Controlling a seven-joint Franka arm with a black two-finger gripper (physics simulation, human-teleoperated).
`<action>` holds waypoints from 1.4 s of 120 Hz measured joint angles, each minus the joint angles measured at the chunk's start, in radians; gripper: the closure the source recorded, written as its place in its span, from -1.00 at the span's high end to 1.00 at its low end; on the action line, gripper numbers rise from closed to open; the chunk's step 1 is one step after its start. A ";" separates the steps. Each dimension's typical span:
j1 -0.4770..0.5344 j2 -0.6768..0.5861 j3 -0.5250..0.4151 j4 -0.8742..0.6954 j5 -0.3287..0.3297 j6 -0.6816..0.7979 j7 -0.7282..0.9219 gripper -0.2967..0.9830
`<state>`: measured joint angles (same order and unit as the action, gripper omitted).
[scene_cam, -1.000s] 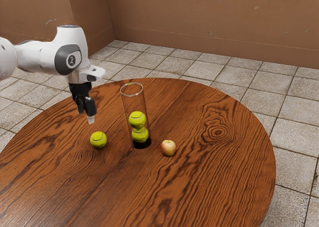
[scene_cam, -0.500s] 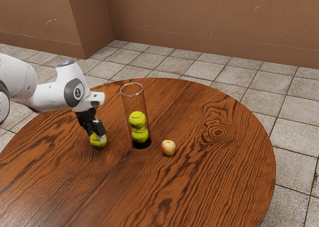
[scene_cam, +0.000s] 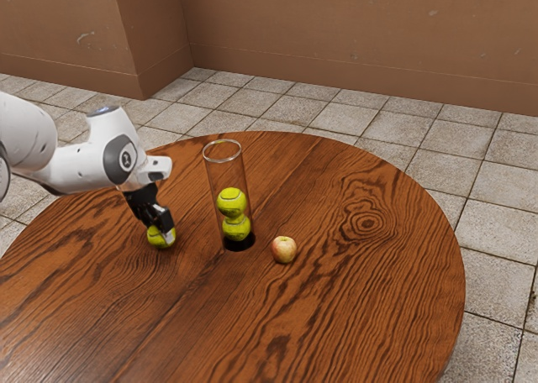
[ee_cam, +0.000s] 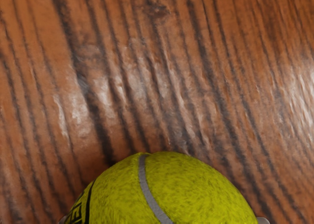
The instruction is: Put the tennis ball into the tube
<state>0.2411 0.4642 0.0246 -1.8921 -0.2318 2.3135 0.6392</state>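
At the exterior view's left, the tool has the tennis ball pinched between its fingers, low at the tabletop; whether the ball bears on the wood I cannot tell. In the wrist view a fingertip sits against either flank, a fairly centred hold by my reading. Best to firm up the grip, then lift straight up until the ball clears the rim of the upright tube before going across. Centre it over the mouth, level the hand, and release gently above the stacked balls; a clipped rim could topple the tube toward the apple.
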 joint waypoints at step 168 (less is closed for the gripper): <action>-0.053 -0.393 -0.173 0.106 0.011 -0.014 -0.052 0.36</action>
<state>0.1883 0.0713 -0.1480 -1.7862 -0.2207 2.3000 0.5876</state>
